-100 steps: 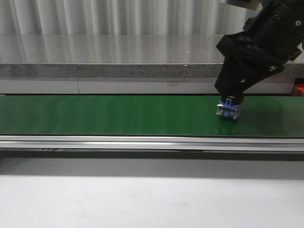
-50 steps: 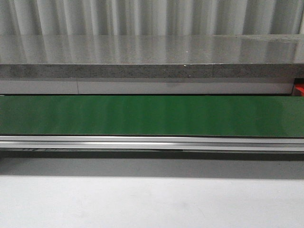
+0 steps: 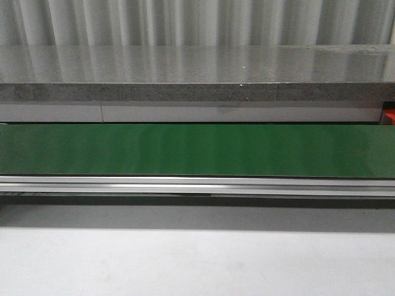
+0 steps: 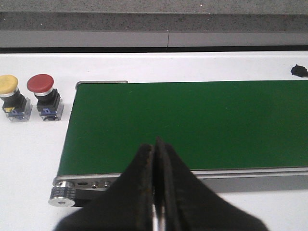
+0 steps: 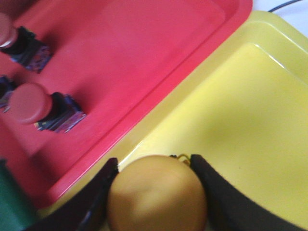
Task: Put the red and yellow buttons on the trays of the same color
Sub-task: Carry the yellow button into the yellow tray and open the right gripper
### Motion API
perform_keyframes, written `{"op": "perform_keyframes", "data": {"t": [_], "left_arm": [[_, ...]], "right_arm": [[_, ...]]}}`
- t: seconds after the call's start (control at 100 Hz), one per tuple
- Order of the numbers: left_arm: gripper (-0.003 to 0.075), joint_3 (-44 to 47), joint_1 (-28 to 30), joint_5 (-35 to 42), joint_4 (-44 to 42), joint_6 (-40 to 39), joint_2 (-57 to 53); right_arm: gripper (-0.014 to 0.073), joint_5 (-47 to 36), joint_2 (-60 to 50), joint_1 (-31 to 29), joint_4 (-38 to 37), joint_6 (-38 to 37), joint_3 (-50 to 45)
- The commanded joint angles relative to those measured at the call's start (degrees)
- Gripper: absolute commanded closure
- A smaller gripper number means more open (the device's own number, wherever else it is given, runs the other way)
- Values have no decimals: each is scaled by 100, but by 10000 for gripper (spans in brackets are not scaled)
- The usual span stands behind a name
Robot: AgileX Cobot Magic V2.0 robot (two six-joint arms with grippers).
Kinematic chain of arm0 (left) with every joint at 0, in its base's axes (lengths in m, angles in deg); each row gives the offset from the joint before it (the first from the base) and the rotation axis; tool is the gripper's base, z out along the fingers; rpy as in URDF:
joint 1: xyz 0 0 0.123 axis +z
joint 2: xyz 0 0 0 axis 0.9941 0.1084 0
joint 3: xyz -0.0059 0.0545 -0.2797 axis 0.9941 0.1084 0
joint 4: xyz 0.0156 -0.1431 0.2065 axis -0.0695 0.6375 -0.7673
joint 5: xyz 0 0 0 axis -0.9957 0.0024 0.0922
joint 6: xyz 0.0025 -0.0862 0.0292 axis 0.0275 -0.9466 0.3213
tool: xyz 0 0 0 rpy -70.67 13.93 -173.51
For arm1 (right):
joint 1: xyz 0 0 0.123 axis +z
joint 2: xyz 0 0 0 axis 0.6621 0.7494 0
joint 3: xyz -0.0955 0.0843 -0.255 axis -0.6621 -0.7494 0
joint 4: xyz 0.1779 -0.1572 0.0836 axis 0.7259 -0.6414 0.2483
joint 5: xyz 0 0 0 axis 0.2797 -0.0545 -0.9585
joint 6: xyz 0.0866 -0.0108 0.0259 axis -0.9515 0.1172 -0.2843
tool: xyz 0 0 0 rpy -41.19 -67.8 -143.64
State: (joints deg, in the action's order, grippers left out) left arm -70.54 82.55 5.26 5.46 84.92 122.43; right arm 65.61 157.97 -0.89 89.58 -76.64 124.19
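White table top [image 4: 33, 159] carries a green conveyor belt [image 4: 192, 125] that fills the centre and right of the left wrist frame, roller end at lower left. At left of frame, just off the belt end, a yellow button [image 4: 11, 98] and a red button [image 4: 43, 96] stand upright side by side on the table, close together. Small black object [image 4: 299, 71] on the table at upper right, beyond the belt
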Motion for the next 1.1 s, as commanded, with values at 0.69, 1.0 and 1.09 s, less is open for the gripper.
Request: {"op": "perform_keyframes", "data": {"t": [0.69,1.0,1.09], "left_arm": [[741,-145,-35,387,109,-64,18],[741,-145,-35,387,109,-64,18],[741,-145,-35,387,109,-64,18]], "right_arm": [[474,-1005,1230,-187,-5,-33,163],[313,-1073,1351,-187,-5,-33,163],[167,-1067,1351,-187,-5,-33,163]]}}
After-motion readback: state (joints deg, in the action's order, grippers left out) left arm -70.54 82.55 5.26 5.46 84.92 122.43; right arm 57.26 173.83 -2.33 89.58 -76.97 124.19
